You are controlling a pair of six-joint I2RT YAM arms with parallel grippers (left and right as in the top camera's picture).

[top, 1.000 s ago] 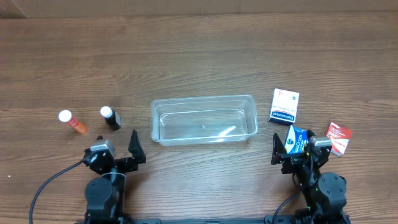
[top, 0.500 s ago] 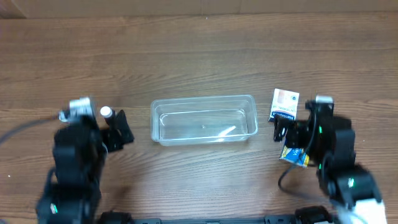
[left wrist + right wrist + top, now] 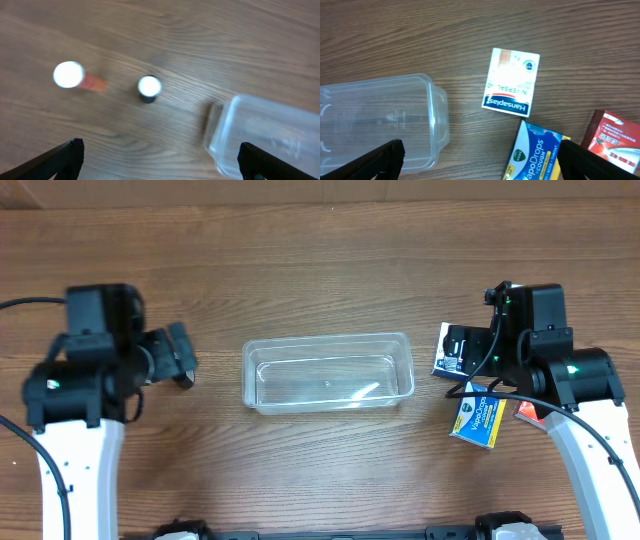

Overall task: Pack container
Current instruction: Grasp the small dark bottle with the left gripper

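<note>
The clear plastic container (image 3: 328,372) lies empty at the table's middle; it also shows in the left wrist view (image 3: 270,135) and the right wrist view (image 3: 375,120). My left gripper (image 3: 180,355) is open and empty, hovering above an orange bottle (image 3: 82,80) and a small black bottle (image 3: 149,89), both white-capped. My right gripper (image 3: 455,352) is open and empty, hovering over a white Hansaplast box (image 3: 512,80), a blue VapoDrops box (image 3: 537,157) and a red box (image 3: 615,137). In the overhead view the orange bottle is hidden under my left arm and the black one partly shows.
The blue box (image 3: 478,418) lies right of the container, with the red box (image 3: 524,412) partly hidden under my right arm. Bare wood table (image 3: 320,260) stretches behind the container.
Both arms have lifted from the front edge and swung out over the table, the left over the bottles and the right over the boxes. Nothing was picked up.
</note>
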